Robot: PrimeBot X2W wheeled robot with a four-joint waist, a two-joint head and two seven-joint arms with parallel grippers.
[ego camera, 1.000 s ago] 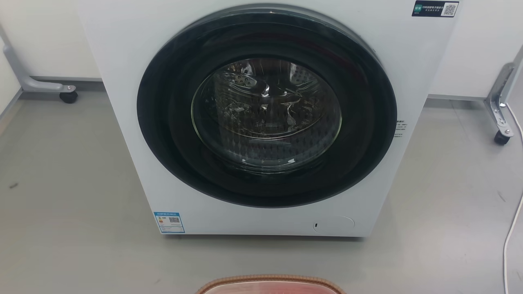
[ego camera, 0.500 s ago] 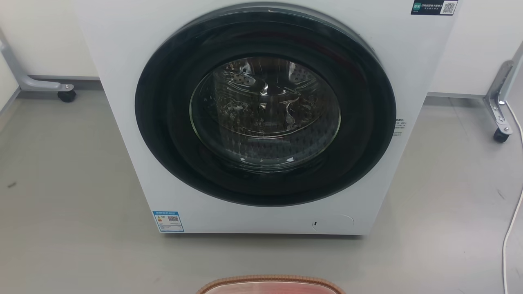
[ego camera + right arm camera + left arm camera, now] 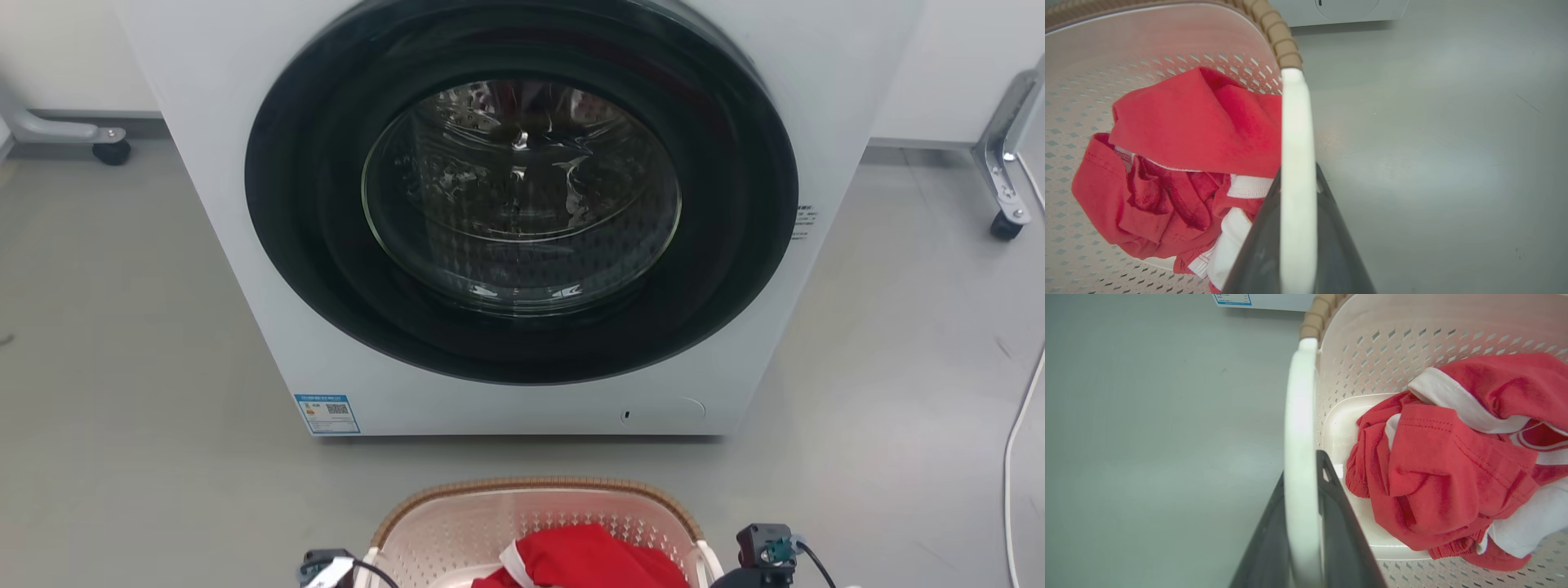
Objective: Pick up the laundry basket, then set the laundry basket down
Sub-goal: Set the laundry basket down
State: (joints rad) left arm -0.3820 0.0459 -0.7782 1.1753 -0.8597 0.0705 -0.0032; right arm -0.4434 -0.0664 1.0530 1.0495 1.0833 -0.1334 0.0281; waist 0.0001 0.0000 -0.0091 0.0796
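- Laundry basket [image 3: 490, 527] sits low in front of me. It is near the washing machine [image 3: 204, 204] but not touching it, with grey floor [image 3: 122, 343] between them.
- Red and white clothes [image 3: 1437, 465] lie in a heap inside it.
- My left gripper [image 3: 1302, 473] is pinched narrow on the white left handle [image 3: 1300, 416], with one dark finger on each side.
- My right gripper [image 3: 1298, 171] is pinched the same way on the white right handle [image 3: 1296, 122].
- I think I am in the holding part of the job. Both handles are gripped and the setting down is not done yet. I cannot tell if the bottom of the laundry basket is on the floor or up off it.
- Next, I think both arms need to go at the same speed, so the basket is level and the clothes do not slide out. Then it should go down softly until the bottom is flat on the floor. Only then should my fingers let go.
- A blue and white sticker [image 3: 326, 413] is at the bottom left of the machine front. It has a small square code, but the words are too tiny to read.
- Little lines of print [image 3: 804, 222] sit just right of the round dark door [image 3: 522, 204]. I cannot read them.
- I see no brand name on the basket.
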